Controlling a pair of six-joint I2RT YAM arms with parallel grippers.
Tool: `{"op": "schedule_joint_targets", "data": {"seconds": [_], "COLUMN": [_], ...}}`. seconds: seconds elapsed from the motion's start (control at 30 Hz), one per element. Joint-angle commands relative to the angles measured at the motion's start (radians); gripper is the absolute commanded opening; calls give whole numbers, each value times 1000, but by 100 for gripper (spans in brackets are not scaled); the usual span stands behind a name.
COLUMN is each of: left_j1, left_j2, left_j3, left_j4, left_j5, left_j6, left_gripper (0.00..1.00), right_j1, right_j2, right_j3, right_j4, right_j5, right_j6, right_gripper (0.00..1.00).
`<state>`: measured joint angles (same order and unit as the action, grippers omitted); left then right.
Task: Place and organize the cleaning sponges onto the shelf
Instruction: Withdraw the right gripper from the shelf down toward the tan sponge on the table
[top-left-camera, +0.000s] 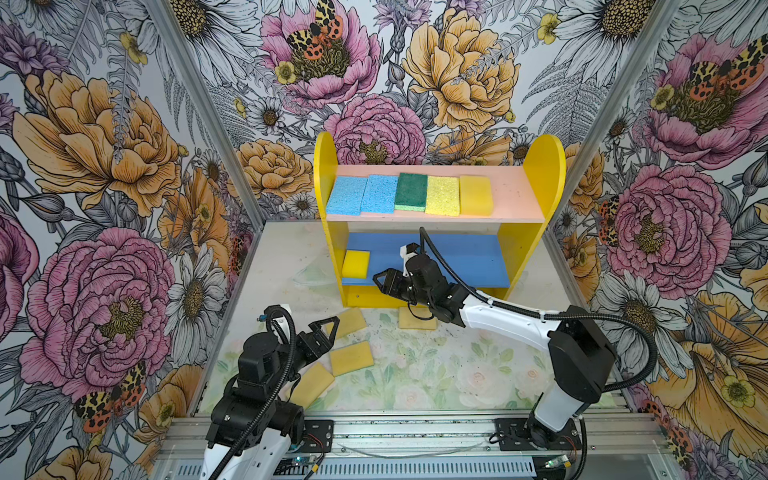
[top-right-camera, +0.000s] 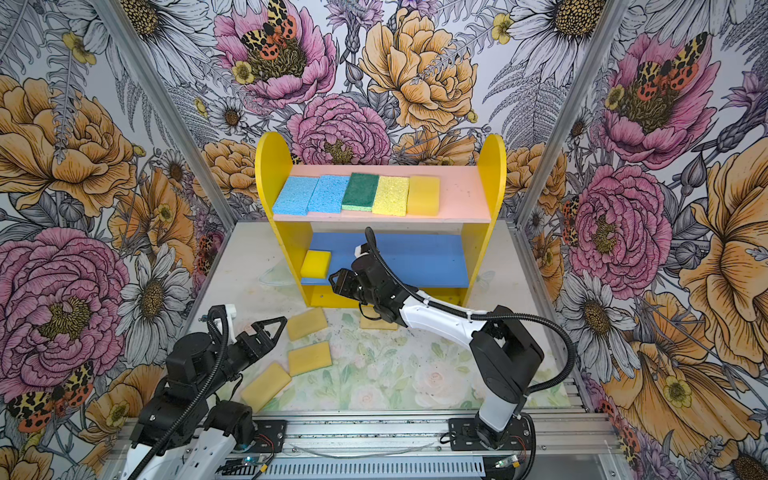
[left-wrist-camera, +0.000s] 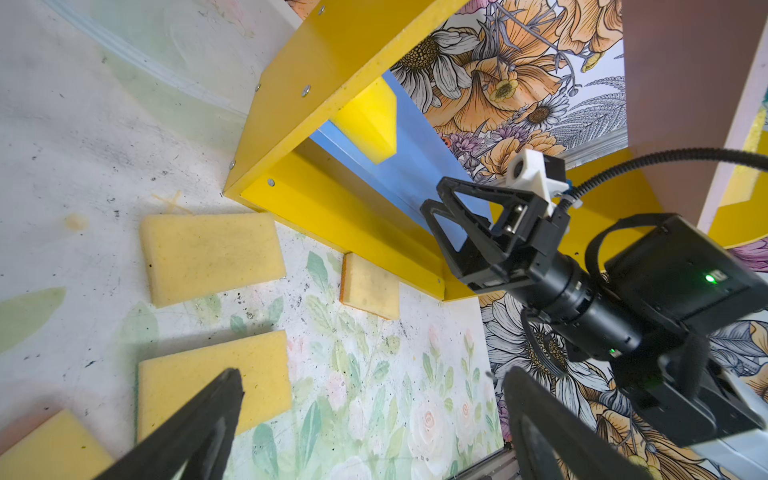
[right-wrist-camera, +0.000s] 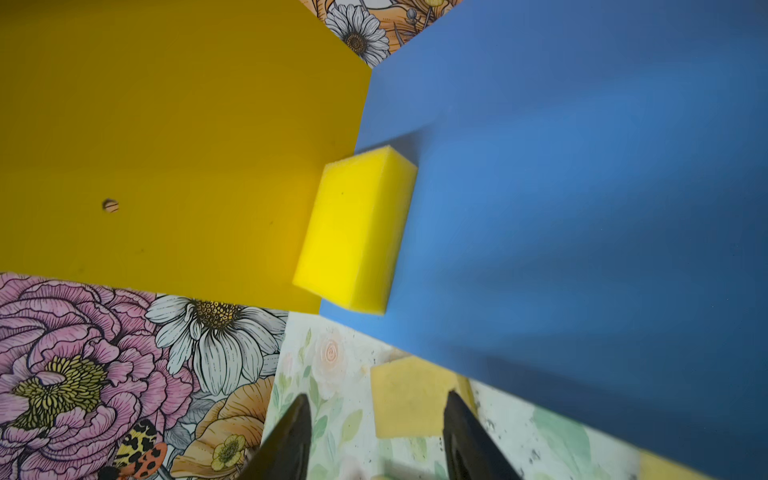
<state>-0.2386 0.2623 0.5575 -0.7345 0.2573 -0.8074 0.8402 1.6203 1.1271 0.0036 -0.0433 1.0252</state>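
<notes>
While left fingers (left-wrist-camera: 199, 432) and right fingers (right-wrist-camera: 291, 444) gape empty, six sponges (top-left-camera: 410, 191) occupy the shelf (top-left-camera: 545, 166), four the table (top-left-camera: 436, 374).

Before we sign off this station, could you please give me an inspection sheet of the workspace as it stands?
Surface: table, floral mat, speckled and scuffed.
Job's things: shelf; five sponges in a row on the pink upper board; bright yellow sponge on the blue lower board; four tan sponges on the table.
Clutter: nothing seen.
End effectors: left end effector open, empty, near the tan sponges; right end effector open, empty, at the lower board's front edge.
Cables: black conduit along each arm.
Surroundings: floral walls; metal rail in front.
</notes>
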Motion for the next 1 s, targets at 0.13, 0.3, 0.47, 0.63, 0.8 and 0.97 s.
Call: {"op": "schedule_joint_targets", "data": {"seconds": [0.13, 0.3, 0.47, 0.63, 0.8, 0.97], "left_j1": [-8, -85, -225, -265, -265, -258], "left_j2": [82, 152, 248, 280, 263, 234], "left_j3": [-90, -155, -168, -196, -214, -221], "left_j4": [165, 307, 379, 433, 448, 424], "left_j5": [137, 140, 61, 37, 42, 35], "left_j6": [-62, -131, -134, -155, -178, -178], "left_gripper": [99, 99, 99, 99, 99, 99], "right_j1": [54, 9, -102, -186, -207, -208], "right_j2": [-214, -282, -300, -243, -148, -78], "right_j3": [-286, -429, -507, -515, -445, -391], "right_j4": [-64, -106, -116, -118, -117, -106], "right_j5": [98, 94, 83, 54, 30, 20], "right_j6": [116, 112, 34, -53, -133, -158], "right_gripper": [54, 58, 59, 59, 59, 58]}}
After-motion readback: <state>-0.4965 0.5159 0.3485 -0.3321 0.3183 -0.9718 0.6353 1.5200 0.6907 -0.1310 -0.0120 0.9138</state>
